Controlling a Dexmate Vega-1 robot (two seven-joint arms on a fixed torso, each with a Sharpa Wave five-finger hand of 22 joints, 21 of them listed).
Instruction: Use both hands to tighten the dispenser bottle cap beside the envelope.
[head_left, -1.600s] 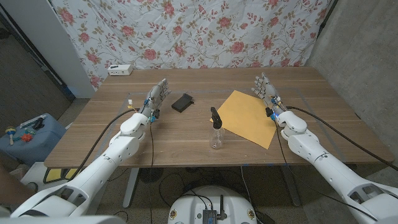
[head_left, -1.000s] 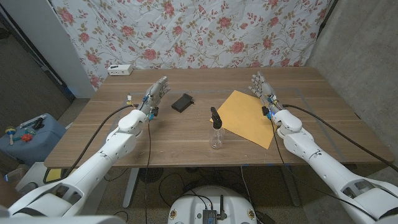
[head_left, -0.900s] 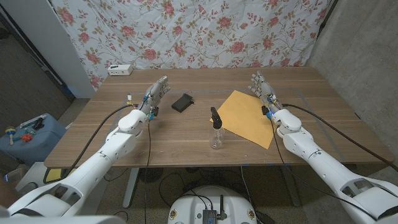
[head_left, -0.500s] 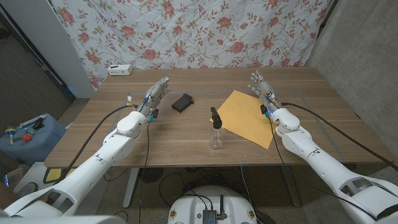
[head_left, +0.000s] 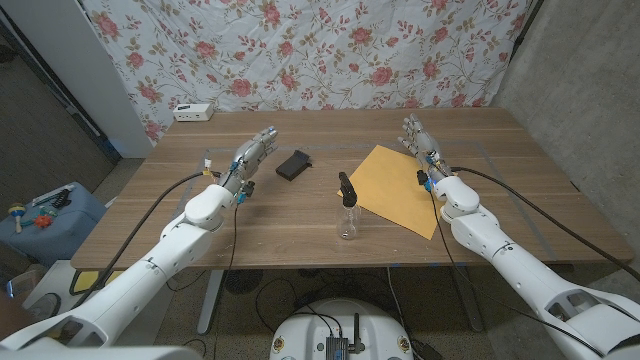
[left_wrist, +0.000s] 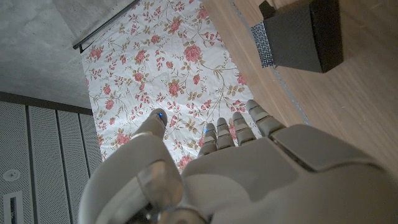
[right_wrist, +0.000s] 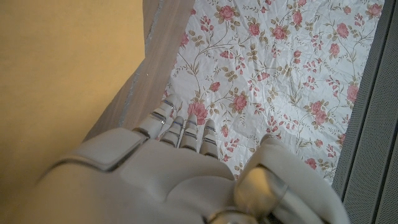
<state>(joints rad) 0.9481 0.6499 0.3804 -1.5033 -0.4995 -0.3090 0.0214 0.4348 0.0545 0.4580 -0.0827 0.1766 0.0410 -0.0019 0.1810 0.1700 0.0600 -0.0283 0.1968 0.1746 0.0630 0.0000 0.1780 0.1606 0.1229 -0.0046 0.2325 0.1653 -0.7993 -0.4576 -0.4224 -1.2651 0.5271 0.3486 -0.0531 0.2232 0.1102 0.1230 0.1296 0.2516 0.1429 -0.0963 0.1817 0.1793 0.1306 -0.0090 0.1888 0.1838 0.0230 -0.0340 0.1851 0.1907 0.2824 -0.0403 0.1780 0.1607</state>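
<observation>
Dispenser bottle (head_left: 347, 210) upright beside envelope (head_left: 400, 187); black box (head_left: 293, 164) near; both robot hands released.

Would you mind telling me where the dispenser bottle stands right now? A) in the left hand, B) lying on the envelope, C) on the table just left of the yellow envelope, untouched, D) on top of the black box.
C: the dispenser bottle stands upright on the table by the envelope, with the left hand and right hand both away from it.
</observation>
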